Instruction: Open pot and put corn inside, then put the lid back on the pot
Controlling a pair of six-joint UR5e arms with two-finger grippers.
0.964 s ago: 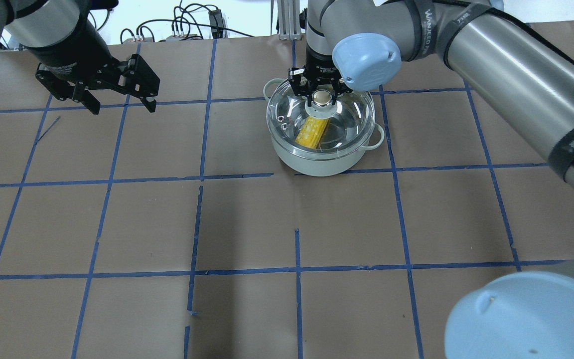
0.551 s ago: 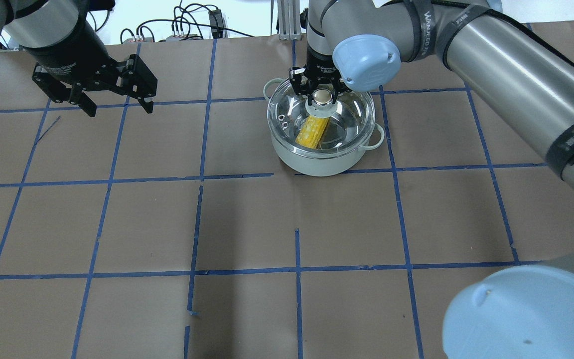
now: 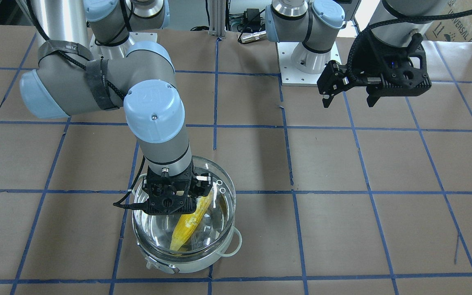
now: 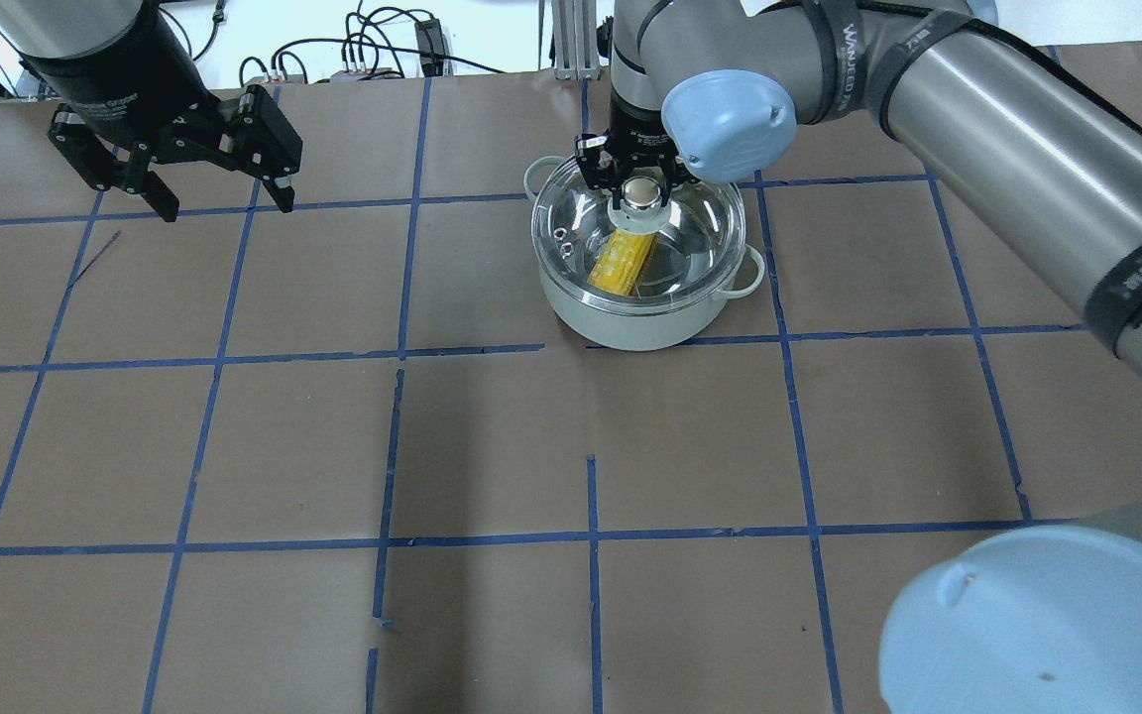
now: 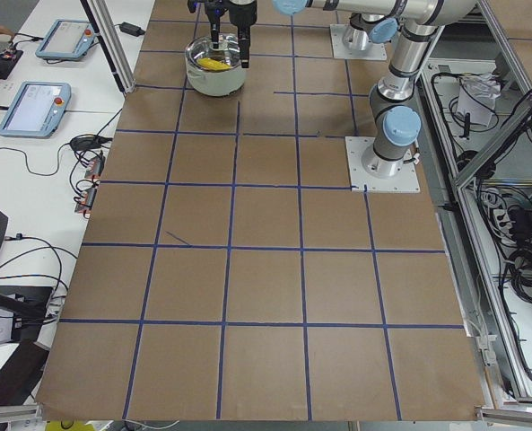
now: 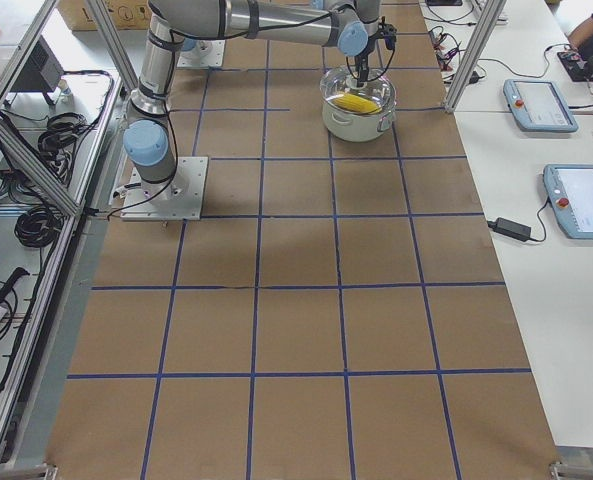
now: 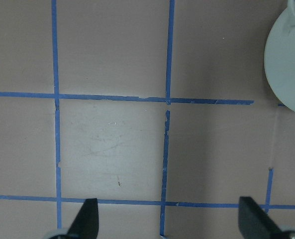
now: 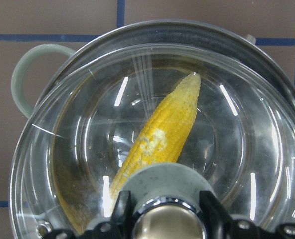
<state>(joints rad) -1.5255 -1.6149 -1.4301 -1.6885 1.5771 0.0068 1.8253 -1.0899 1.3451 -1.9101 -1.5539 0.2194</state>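
The pale pot (image 4: 630, 327) stands at the table's back centre. The yellow corn (image 4: 621, 263) lies inside it, pale tip away from the robot. The clear glass lid (image 4: 700, 223) rests on the pot's rim. My right gripper (image 4: 641, 190) comes straight down over the lid, shut on its knob; in the right wrist view the fingers (image 8: 121, 211) flank the knob above the corn (image 8: 172, 129). My left gripper (image 4: 224, 206) is open and empty, raised over the back left of the table, far from the pot. The front view shows pot (image 3: 191, 266), corn (image 3: 189, 225) and left gripper (image 3: 347, 102).
Brown paper with a blue tape grid (image 4: 402, 352) covers the table. Cables and a metal post (image 4: 571, 45) line the back edge. Both arm base plates (image 3: 307, 69) sit on the robot's side. Tablets (image 6: 536, 100) lie on a side table beyond the pot.
My left gripper has barely moved, still open. The right gripper, lid and pot have not moved.
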